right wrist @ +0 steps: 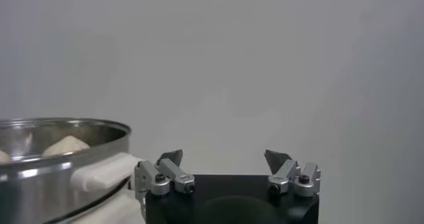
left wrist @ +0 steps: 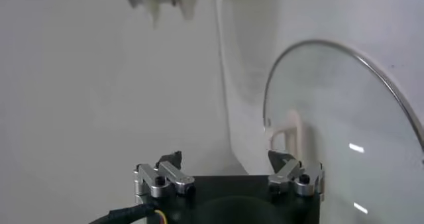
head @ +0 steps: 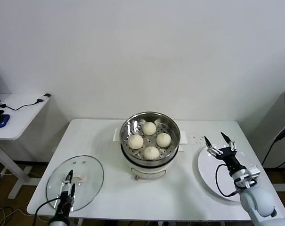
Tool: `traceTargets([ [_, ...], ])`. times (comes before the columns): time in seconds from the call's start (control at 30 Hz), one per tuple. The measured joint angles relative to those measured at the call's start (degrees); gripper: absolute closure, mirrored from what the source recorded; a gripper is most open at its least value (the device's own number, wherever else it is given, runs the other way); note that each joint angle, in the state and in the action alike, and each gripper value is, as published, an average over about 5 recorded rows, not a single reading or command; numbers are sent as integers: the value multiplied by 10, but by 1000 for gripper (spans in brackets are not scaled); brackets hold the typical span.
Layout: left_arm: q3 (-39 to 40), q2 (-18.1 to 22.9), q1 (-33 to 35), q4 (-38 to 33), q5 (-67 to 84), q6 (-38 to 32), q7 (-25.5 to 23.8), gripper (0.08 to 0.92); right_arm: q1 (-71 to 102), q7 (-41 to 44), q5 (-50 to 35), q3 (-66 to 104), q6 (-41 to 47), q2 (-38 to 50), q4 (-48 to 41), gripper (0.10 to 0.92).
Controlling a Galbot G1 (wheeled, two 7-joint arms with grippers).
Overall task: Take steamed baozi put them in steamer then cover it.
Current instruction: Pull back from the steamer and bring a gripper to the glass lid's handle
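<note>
Now all four baozi (head: 150, 140) sit in the steamer (head: 150, 123) mid-bench; the lid (head: 75, 181) lies at our near-left corner under the wide left pincer (head: 68, 185). Gripping its handle off-centre could tip it. Right pincer (head: 217, 140) wide, empty.

Light is bright, even, diffuse from overhead; shadows soft, faint under the steamer (head: 150, 136). Small glare streaks on the cover (left wrist: 358, 146) glass in left wrist view, metal rim glints. Both wrist views: bg hazy, low contrast, near fingers sharp. Head view crisp, no obvious edge distortion. Wall slightly blown out.
</note>
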State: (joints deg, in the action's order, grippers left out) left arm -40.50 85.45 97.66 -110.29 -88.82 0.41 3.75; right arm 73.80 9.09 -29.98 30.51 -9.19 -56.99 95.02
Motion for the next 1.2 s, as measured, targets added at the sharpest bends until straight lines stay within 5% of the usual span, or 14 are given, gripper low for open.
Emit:
traceTargets([
  [0.33, -1, -2, -60, 97, -20, 9, 72, 177, 17, -6, 28, 21, 0, -22, -1, 203],
  [0.93, 0, -16, -148, 206, 20, 24, 125, 180, 30, -8, 62, 36, -7, -43, -9, 203],
  [1.2, -2, -24, -160, 222, 56, 10, 127, 364, 31, -5, 77, 39, -12, -51, -19, 203],
])
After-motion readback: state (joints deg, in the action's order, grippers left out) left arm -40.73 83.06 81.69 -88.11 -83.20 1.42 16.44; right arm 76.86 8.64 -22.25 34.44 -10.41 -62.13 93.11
